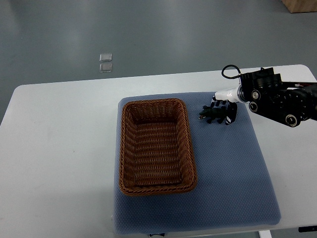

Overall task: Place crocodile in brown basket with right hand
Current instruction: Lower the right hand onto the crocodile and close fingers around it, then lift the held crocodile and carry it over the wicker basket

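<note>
A small dark green toy crocodile (210, 115) lies on the blue mat (233, 173), just right of the brown wicker basket (128, 148). Its head points left toward the basket. My right hand (224, 110) comes in from the right edge on a black arm (280, 101). Its fingers (218, 100) curl over the crocodile's far side and the thumb sits at its tail end, so the hand is shut on it. The basket is rectangular and holds nothing. The left arm does not show.
The mat lies on a white table (59, 148). Beyond the table's far edge, two small clear squares (105, 62) lie on the grey floor. A brown box corner (301, 5) shows at the top right.
</note>
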You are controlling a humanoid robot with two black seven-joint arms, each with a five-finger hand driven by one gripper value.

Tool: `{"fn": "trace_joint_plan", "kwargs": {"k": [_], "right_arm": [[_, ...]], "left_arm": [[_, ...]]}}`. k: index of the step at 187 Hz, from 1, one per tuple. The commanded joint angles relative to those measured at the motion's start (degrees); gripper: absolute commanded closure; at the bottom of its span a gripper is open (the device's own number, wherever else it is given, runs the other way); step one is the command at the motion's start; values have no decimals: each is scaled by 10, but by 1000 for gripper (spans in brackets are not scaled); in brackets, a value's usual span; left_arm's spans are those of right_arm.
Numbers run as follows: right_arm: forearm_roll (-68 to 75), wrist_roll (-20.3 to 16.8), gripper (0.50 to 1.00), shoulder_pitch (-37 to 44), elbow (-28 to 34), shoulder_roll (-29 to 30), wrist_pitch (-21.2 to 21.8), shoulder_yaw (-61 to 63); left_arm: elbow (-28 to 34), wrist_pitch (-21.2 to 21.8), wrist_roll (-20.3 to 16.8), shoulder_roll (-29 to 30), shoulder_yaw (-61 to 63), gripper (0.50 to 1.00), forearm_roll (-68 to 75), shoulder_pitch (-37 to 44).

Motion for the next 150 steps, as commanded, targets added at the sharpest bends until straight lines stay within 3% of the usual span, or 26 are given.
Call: {"fn": "trace_joint_plan", "kwargs": {"k": [1,19,46,76,86,128,150], "right_arm": [[0,0,689,-3,-6,0,-5,1],[0,0,715,-6,-8,1,-9,0],[-3,0,860,-6,-8,0,-9,0],[-13,0,946,0,-7,0,-8,1],[-13,1,997,3,-7,-1,-5,2],[-7,0,1000,39,7,-14,3,2],[-2,1,1000,74,29,-40,32,6]], "left_arm": [[0,0,0,0,0,500,0,0],[0,0,0,0,-1,500,0,0],[0,0,0,0,0,500,0,1],[0,0,0,0,0,500,0,0],[0,0,1,0,0,500,0,0],[0,0,0,0,0,500,0,1],[0,0,0,0,0,500,0,0]]}}
